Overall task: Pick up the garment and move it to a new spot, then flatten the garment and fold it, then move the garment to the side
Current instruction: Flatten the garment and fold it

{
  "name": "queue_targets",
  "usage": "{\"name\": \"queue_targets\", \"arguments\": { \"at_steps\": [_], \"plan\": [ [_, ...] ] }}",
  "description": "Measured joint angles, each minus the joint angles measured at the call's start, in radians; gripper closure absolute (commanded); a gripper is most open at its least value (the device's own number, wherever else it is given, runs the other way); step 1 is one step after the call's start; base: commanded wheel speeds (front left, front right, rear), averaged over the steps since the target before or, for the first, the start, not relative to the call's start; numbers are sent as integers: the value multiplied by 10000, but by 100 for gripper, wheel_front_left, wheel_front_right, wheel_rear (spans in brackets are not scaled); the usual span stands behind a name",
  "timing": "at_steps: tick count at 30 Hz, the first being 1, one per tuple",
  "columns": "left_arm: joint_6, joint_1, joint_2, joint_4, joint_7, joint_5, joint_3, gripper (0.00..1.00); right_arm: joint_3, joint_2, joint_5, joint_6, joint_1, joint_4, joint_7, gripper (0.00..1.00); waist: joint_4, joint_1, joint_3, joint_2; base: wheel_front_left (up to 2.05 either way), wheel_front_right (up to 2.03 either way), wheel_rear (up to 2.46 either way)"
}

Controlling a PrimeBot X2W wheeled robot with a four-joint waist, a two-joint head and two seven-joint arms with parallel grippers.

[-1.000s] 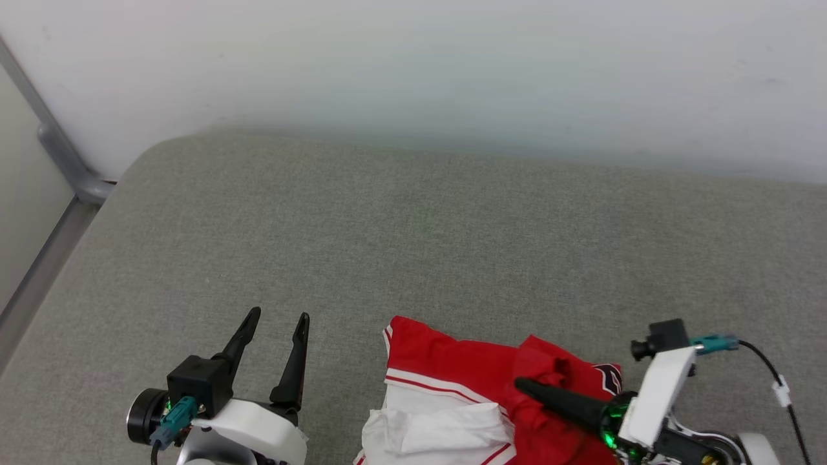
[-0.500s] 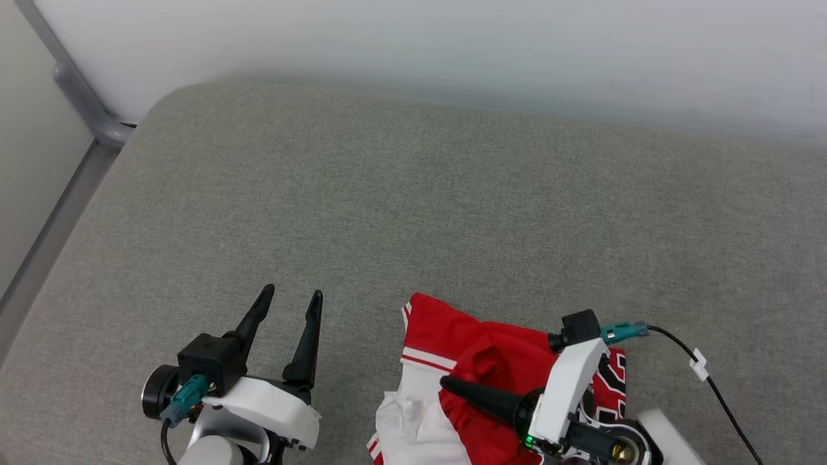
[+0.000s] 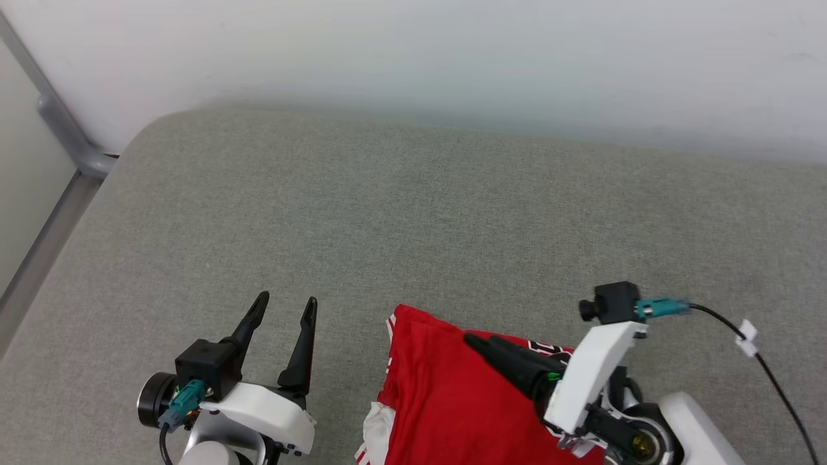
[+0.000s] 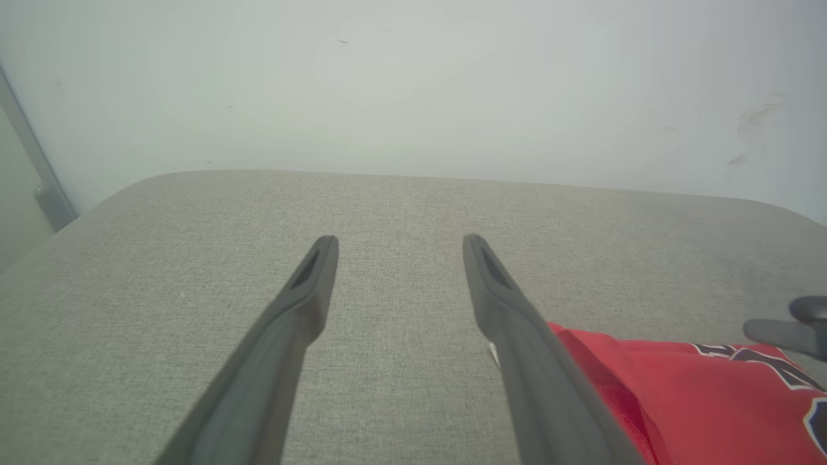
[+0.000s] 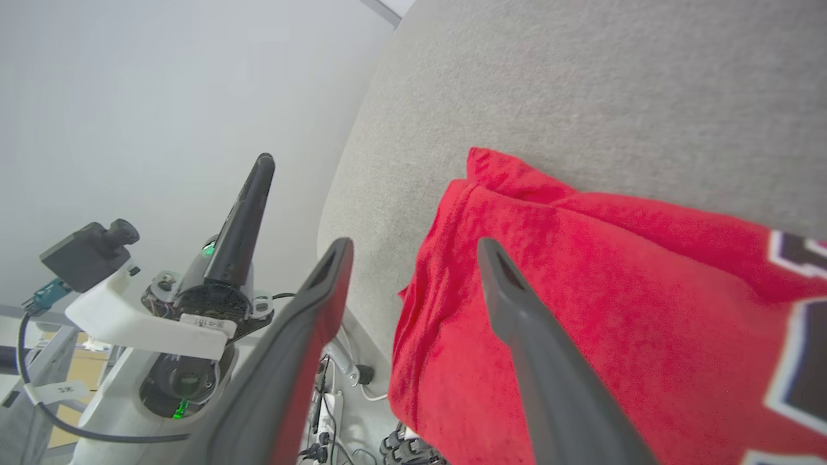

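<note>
The garment [image 3: 446,400] lies in a folded red heap on the grey cushion [image 3: 413,213] at the lower centre of the head view, with a bit of white showing at its lower left and black-and-white lettering by its right edge. My right gripper [image 3: 481,341] hovers over the garment's right part, open, with nothing between its fingers. In the right wrist view that gripper [image 5: 415,244] points across the garment [image 5: 614,271] toward the cushion's edge. My left gripper [image 3: 286,300] stands open over bare cushion, left of the garment and apart from it; its own view [image 4: 400,240] has the garment [image 4: 698,400] at the lower right.
A pale wall [image 3: 413,58] runs along the cushion's far side. A grey metal rail [image 3: 64,142] stands at the left beyond the cushion's rounded corner. A black cable [image 3: 769,374] trails from the right wrist camera. Open cushion stretches ahead of both grippers.
My right gripper has opened and let go of the red fold it carried leftward over the white sleeve, then drew back to the right. The head camera has shifted; the left gripper stays open.
</note>
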Motion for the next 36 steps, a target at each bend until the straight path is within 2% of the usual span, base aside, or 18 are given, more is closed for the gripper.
{"name": "queue_targets", "arguments": {
  "at_steps": [4, 8, 13, 17, 20, 25, 36],
  "plan": [
    [86, 130, 23, -17, 0, 12, 38, 0, -832, -347, -1526, 0, 380, -259, -984, 0, -198, 0, -203, 0, 0, 0, 0],
    [213, 294, 69, -82, -2, 12, 105, 0, -2104, -408, -3118, 0, 901, -393, -1618, 0, -407, 0, -414, 0, 0, 0, 0],
    [428, 557, 100, -207, -2, 10, 215, 0, -3940, -324, -5177, 0, 1651, -830, -2123, 0, -684, 0, -684, 0, 0, 0, 0],
    [627, 809, 148, -368, -2, 6, 349, 0, -4893, -180, -6573, 0, 2131, -1580, -2510, 0, -904, 0, -878, 0, 0, 0, 0],
    [752, 933, 205, -468, -2, -2, 430, 0, -5099, -98, -7398, 0, 2408, -2228, -3028, 0, -1059, 0, -963, 0, 0, 0, 0],
    [855, 1058, 280, -560, 0, -2, 454, 0, -4984, -111, -8088, 2, 2872, -3097, -3912, 0, -1239, -1, -1109, 0, 0, 0, 0],
    [1016, 1307, 387, -589, 33, -29, 451, 0, -4688, 54, -8840, 2, 3744, -3739, -4406, 0, -1590, 0, -1290, 0, 0, 0, 0]
  ]
}}
